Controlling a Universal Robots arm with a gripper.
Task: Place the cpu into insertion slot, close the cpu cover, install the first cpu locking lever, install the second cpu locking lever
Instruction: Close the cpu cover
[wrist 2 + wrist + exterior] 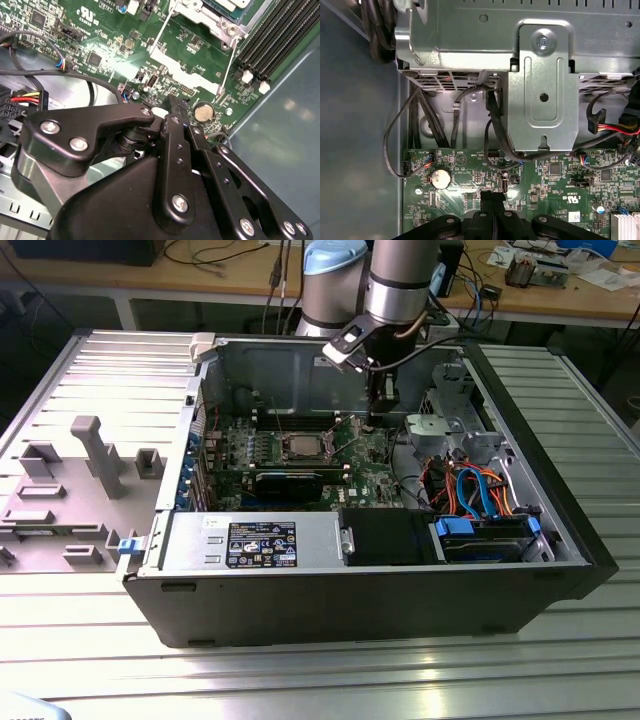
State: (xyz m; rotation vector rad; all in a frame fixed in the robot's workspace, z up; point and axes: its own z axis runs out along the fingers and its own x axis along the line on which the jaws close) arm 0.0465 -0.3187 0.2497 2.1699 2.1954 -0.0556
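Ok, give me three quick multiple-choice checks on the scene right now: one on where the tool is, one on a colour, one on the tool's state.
1. In the exterior view, where is the tool relative to the insertion slot?
A. To the exterior view's left of it
B. To the exterior view's right of it, over the circuit board
C. Directly over it

2. What colour is the circuit board?
A. Red
B. Blue
C. Green

3. How do the tool's fingers stand?
A. Closed together
B. Spread wide apart
C. Clamped on a thick cable

Answers:
1 B: the tool hangs over the board, on the exterior view's right of the slot.
2 C: the board is green in all three views.
3 A: in the first wrist view the fingers meet with no gap and nothing visible between them.
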